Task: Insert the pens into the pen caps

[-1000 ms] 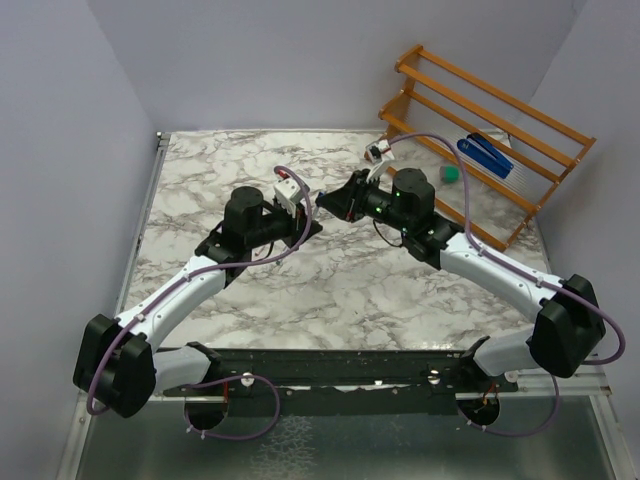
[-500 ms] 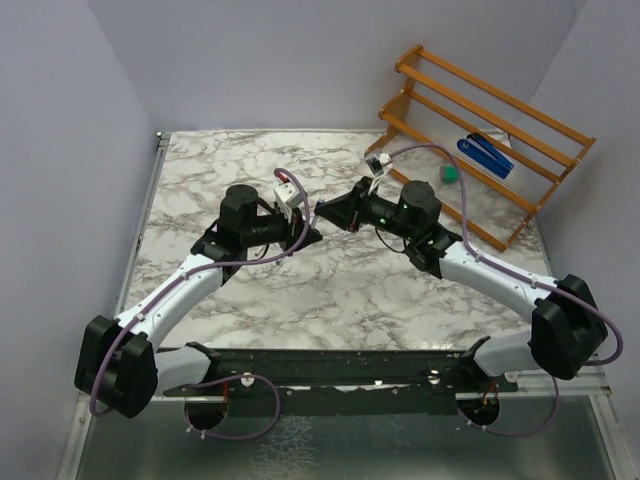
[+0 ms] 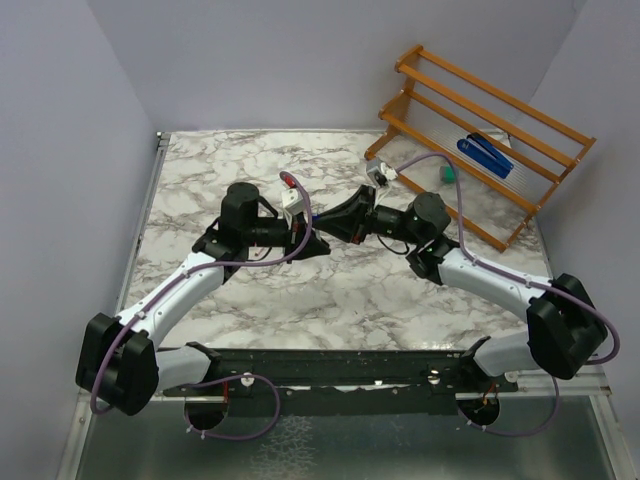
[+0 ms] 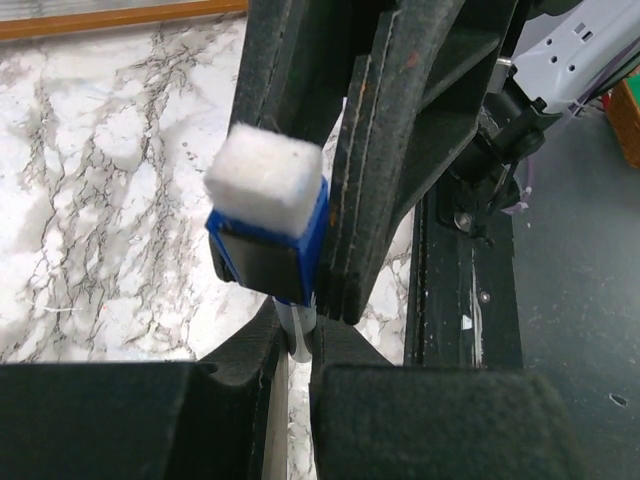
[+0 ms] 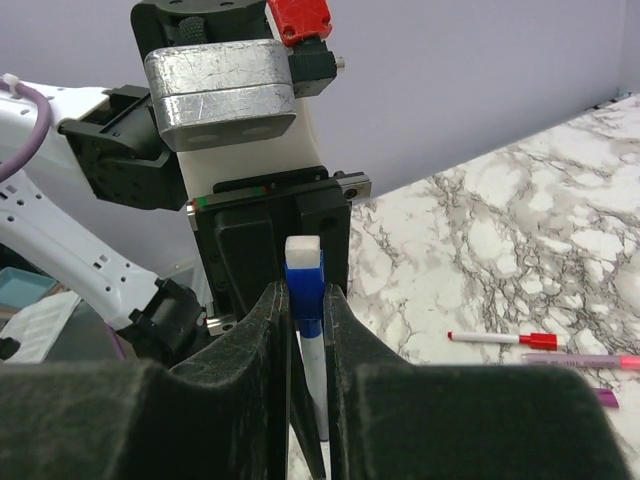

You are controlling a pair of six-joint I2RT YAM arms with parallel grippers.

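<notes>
Top external view: my left hand (image 3: 308, 241) and my right hand (image 3: 332, 222) meet tip to tip above the middle of the marble tabletop (image 3: 200, 180), both arms reaching inward. My left hand is pinched almost shut on the pale barrel of the blue pen (image 4: 298, 330), which runs up out of my fingers toward the wrist camera. On its upper end sits the blue cap (image 4: 270, 245), topped by a white square plug. My right hand is narrow, and in the right wrist view its two fingers lie against either side of that cap. Whether the cap is pushed fully home on the barrel I cannot tell, since my fingers cover the joint. Beyond, a red-capped pen (image 5: 502, 340) lies flat on the tabletop, with a pink-ended pen (image 5: 582, 360) just beside it, roughly parallel. At the far right corner a wooden rack (image 3: 480, 120) holds a blue stapler (image 3: 486, 154), and a green block (image 3: 449, 174) sits near the rack's lower rail.
</notes>
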